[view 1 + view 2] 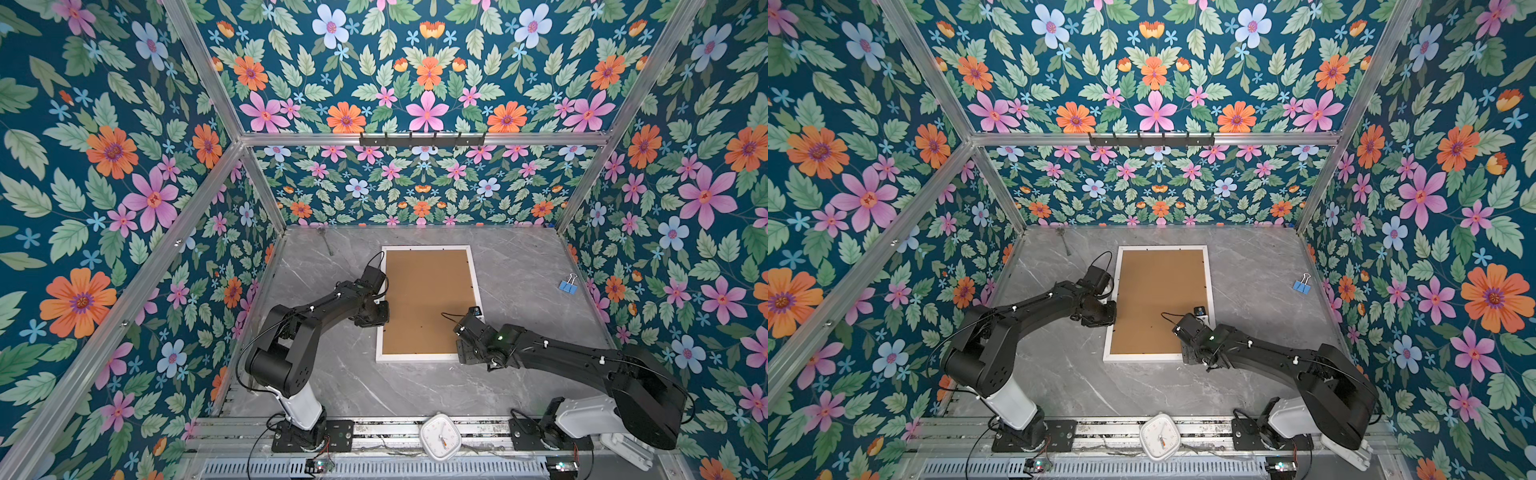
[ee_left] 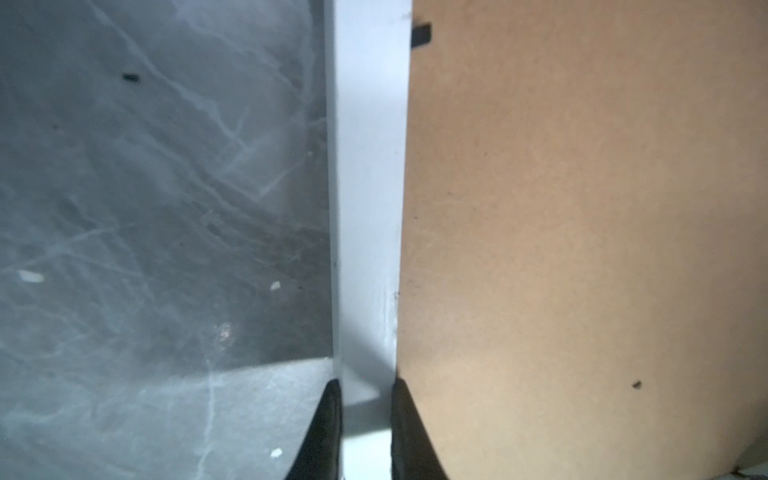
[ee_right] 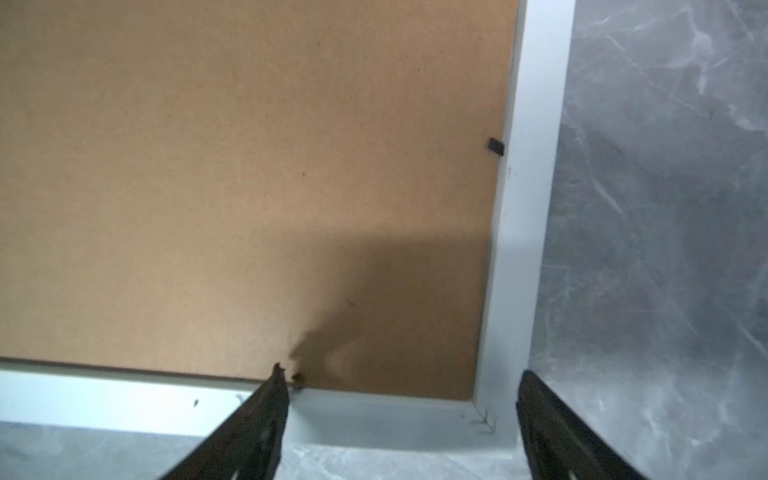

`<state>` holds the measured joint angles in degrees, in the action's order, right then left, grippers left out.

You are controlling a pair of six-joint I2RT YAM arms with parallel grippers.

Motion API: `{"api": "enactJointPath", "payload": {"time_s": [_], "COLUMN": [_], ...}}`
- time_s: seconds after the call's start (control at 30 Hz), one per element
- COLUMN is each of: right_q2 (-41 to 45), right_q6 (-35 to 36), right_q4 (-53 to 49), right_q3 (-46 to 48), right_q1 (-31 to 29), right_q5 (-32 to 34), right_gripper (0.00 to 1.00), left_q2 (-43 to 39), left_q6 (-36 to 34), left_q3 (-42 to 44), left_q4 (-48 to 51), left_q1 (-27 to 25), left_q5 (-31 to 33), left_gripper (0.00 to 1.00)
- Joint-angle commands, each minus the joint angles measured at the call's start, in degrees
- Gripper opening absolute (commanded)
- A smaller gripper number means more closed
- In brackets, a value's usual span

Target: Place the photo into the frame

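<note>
Frame (image 1: 415, 357), long axis front-to-back: left rail being pinched by left gripper (image 2: 365, 399); right gripper (image 3: 402, 372) being held wide at near corner.

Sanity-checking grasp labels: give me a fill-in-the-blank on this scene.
The left tool is ___ on a rail of the frame.
The right tool hangs ___ over the frame's near corner.
A ___ backing board fills the frame.
A ___ binder clip lies apart, right of the frame.
Missing: shut; open; brown; blue.
</note>
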<state>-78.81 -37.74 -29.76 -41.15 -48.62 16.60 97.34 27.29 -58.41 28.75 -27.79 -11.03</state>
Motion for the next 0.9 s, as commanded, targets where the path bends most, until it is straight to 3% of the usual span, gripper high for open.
{"api": "enactJointPath", "payload": {"time_s": [0.0,0.5,0.87], "right_q2": [-0.65,2.4,0.13], "right_q6": [-0.91,-0.93,-1.28], "right_q4": [-0.82,-1.2,-0.7], "right_q3": [-0.16,0.44,0.45], "right_q1": [-0.03,-0.05,-0.06], "right_q5": [1.07,0.91,1.26], "right_gripper": [0.86,0.86,0.86], "left_q2": [0.92,1.19,1.19], "left_q6": [0.57,0.57,0.48], "left_q3": [0.66,0.49,0.14], "left_q4": [1.04,1.04,1.24], "left_q1": [-0.16,-0.16,-0.16], "left_q5": [-0.75,-0.79,-0.89], "left_gripper": [0.12,0.12,0.12]}}
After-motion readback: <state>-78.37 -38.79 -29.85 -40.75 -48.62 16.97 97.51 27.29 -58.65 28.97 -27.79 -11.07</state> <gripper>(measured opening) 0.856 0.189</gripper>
